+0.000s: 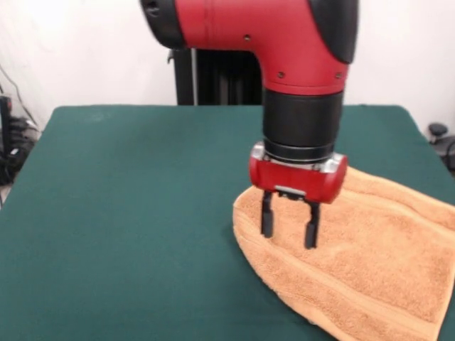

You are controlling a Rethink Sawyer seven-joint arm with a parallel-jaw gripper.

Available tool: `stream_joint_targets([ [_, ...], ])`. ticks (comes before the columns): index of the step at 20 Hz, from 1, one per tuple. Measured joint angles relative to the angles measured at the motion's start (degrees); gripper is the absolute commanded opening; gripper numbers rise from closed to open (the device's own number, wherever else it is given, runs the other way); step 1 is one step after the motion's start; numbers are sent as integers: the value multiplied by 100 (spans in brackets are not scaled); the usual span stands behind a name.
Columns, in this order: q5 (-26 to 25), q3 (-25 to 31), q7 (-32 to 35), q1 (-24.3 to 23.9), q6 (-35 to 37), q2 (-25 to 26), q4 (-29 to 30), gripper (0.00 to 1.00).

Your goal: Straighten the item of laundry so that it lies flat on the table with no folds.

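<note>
The orange-tan terry towel lies on the dark green table at the front right, running off the picture's right and bottom edges. Its left end is rounded and looks folded under, with a woven stripe band along the near edge. No white tag shows. My gripper hangs straight down from the red and black arm over the towel's left end. Its two black fingers are open with a gap between them, empty, with their tips well above the cloth.
The black pedestal stands at the table's far side. Cables and dark gear sit off the table's left edge, and a dark object sits off its right edge. Bare green cloth spreads left of the towel.
</note>
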Motion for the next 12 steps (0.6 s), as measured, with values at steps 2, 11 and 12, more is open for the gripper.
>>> stream_joint_targets([
  [2,-121,108,0,-162,14,-38,-1,100],
  [11,-463,465,0,-492,29,-68,-1,100],
  [12,-494,482,0,-507,29,-63,-1,100],
])
